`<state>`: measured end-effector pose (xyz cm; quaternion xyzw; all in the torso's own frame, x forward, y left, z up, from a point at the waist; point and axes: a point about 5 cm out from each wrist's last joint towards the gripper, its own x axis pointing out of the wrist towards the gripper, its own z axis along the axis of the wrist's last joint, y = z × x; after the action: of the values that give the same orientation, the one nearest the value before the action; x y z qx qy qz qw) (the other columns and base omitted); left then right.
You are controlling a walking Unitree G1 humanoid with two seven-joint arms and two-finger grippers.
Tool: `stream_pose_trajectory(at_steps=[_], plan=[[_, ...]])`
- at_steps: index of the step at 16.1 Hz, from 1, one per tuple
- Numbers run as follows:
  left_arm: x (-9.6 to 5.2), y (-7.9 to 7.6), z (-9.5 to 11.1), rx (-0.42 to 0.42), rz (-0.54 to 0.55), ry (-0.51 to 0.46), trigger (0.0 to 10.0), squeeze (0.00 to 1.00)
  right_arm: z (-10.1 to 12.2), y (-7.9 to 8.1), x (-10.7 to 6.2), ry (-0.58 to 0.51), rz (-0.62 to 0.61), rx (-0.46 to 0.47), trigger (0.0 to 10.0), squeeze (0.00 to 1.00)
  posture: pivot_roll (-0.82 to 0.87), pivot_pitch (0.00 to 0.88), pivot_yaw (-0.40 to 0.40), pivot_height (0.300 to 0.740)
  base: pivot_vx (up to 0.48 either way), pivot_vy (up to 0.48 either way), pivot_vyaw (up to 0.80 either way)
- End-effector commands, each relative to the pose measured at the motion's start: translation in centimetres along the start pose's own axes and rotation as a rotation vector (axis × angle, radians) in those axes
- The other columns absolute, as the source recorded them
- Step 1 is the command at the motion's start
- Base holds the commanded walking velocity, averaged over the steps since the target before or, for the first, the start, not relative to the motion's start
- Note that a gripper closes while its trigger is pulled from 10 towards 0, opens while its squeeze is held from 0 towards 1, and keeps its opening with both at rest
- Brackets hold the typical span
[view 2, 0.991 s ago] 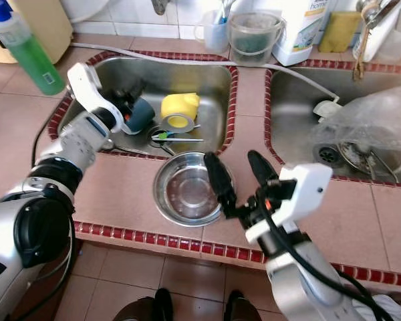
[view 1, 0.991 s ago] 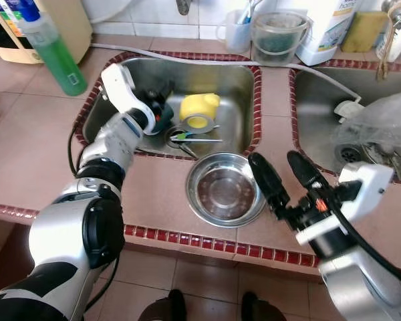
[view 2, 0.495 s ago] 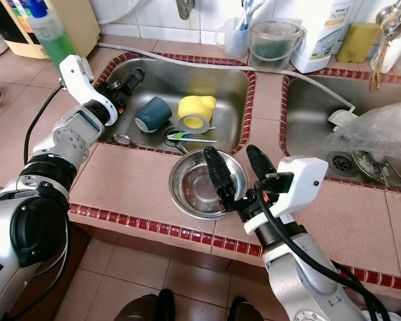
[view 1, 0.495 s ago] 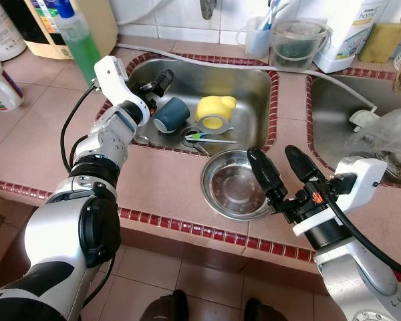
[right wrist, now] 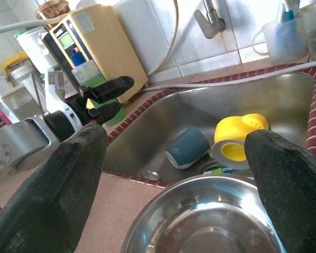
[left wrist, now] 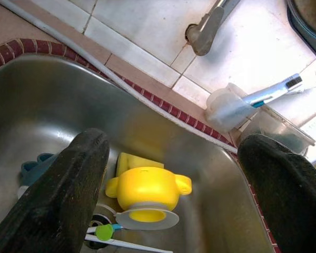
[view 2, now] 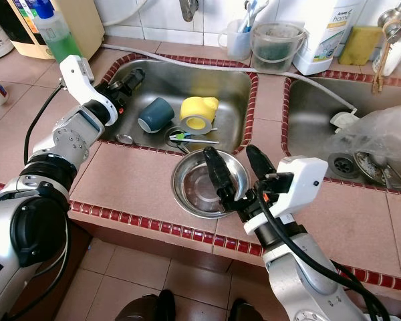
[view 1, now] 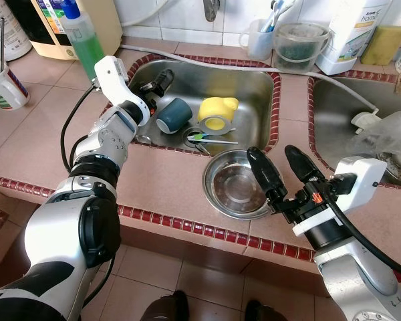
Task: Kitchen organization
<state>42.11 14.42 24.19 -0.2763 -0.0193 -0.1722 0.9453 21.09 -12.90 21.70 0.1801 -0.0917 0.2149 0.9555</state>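
Since a second ago, the left gripper [view 1: 155,81] has drawn back from the blue cup [view 1: 172,114], fingers spread; right gripper [view 2: 237,167] hovers released over the steel bowl [view 2: 197,190]. A wall tap [left wrist: 206,29] appears in the left wrist view.

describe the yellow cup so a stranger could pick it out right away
Look in the left sink basin, the one under the tap. The yellow cup lies tipped on its side near the drain, right of a dark blue cup. It is the bright yellow thing there with little side handles.
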Motion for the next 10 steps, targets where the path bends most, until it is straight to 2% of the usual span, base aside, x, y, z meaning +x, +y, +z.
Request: stream_pose_trajectory(at_steps=[1,2,3,4,7,10], plan=[[-0.2,0.3,0.3,0.012,-0.003,0.000,10.0,1.00,-0.1,0.1,-0.1,-0.001,-0.004,-0.002,10.0,0.00,-0.05,0.147,0.087,0.740,0.000,0.000,0.00],[-0.2,0.3,0.5,0.023,-0.012,-0.006,10.0,1.00,-0.2,0.0,0.2,-0.009,0.002,-0.002,10.0,0.00,-0.04,0.136,0.086,0.740,0.000,0.000,0.00],[-2.7,1.9,1.2,0.195,-0.090,-0.027,10.0,0.00,-0.6,-2.5,2.5,-0.034,-0.074,-0.098,10.0,0.00,0.00,0.013,0.089,0.740,0.000,0.000,0.00],[-3.8,2.2,1.3,0.268,-0.132,-0.021,10.0,0.00,-0.5,-3.5,3.3,-0.042,-0.106,-0.141,10.0,0.00,0.00,0.015,0.090,0.740,0.000,0.000,0.00],[-3.6,2.1,1.2,0.268,-0.134,-0.016,10.0,0.00,-0.6,-3.5,3.1,-0.042,-0.115,-0.138,10.0,0.00,0.00,0.025,0.092,0.740,0.000,0.000,0.00],[-4.7,1.3,0.6,0.296,-0.195,0.016,10.0,0.00,-1.2,-4.2,3.1,-0.027,-0.141,-0.153,10.0,0.00,-0.01,0.030,0.094,0.740,0.000,0.000,0.00]])
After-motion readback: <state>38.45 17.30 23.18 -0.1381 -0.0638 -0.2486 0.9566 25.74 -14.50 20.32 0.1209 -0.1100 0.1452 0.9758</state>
